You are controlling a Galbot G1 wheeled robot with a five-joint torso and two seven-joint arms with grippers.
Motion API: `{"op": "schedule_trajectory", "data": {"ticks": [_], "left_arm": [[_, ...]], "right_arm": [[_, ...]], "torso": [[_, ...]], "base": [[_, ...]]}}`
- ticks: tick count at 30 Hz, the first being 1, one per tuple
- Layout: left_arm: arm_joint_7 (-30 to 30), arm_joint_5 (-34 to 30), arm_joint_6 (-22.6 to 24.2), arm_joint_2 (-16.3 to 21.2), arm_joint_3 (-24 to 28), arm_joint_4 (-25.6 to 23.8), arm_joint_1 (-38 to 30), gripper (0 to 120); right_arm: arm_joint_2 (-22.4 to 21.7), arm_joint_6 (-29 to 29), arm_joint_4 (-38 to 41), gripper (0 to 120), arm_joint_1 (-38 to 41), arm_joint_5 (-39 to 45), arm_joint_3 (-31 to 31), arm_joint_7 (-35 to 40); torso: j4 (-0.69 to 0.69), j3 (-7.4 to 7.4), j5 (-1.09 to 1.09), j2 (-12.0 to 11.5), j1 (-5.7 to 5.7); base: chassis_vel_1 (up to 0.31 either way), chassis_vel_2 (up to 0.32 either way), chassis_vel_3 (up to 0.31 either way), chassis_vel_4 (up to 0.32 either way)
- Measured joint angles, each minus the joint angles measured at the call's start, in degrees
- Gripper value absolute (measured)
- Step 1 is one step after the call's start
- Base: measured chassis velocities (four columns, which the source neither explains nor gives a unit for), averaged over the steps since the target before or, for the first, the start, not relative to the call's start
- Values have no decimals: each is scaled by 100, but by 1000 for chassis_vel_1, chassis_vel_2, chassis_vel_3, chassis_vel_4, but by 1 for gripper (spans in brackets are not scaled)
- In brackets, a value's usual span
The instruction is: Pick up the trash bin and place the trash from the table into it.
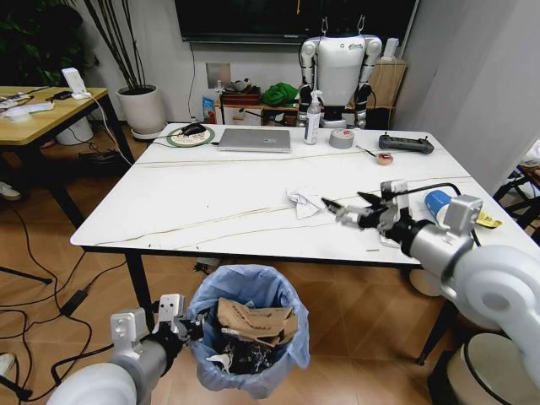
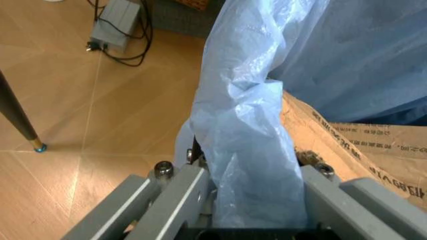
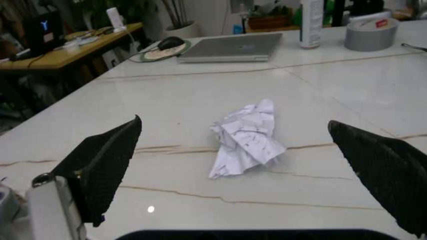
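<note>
Bin held low, paper ahead.
My left end effector (image 1: 179,323) clamps the bag rim of the trash bin (image 1: 250,337) below the tabletop (image 1: 211,190) edge; my right end effector (image 1: 353,207) hangs wide open just beside the crumpled paper (image 1: 302,202).

Silver-grey arms at lower left and right, right gripper (image 1: 350,205) black-fingered, black cable looped above, left gripper (image 1: 192,324) grey-framed, bolted.

Bare table (image 1: 211,194) lies between the right gripper (image 1: 348,206), jaws wide apart, and the crumpled white paper (image 1: 304,202); laptop (image 1: 255,139) and spray bottle (image 1: 313,119) stand well behind.
</note>
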Motion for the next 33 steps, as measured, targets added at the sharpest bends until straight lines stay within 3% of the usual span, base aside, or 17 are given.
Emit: {"op": "schedule_trajectory", "data": {"ticks": [4,11,19,26,33], "left_arm": [[45,-1,0,110,47,12,-18,2],[11,-8,0,172,94,11,26,2],[-15,87,0,93,142,-15,65,2],[20,101,0,63,56,-87,128,2],[100,139,0,13,44,-81,119,2]], "right_arm": [[181,-76,-447,100,322,-11,-217,52],[570,-324,-1427,100,1610,-99,-1271,205],[950,-656,-2094,100,2509,-44,-2157,338],[1235,-843,-2764,100,2921,-346,-2905,458],[1348,-844,-3205,95,3092,-550,-3075,433]], "torso": [[0,0,0,0,0],[1,-1,-2,0,0],[2,0,-1,0,0],[2,0,0,0,0],[1,-1,0,0,-1]], "base": [[0,0,0,0],[0,0,0,0],[0,0,0,0],[0,0,0,0],[0,0,0,0]]}}
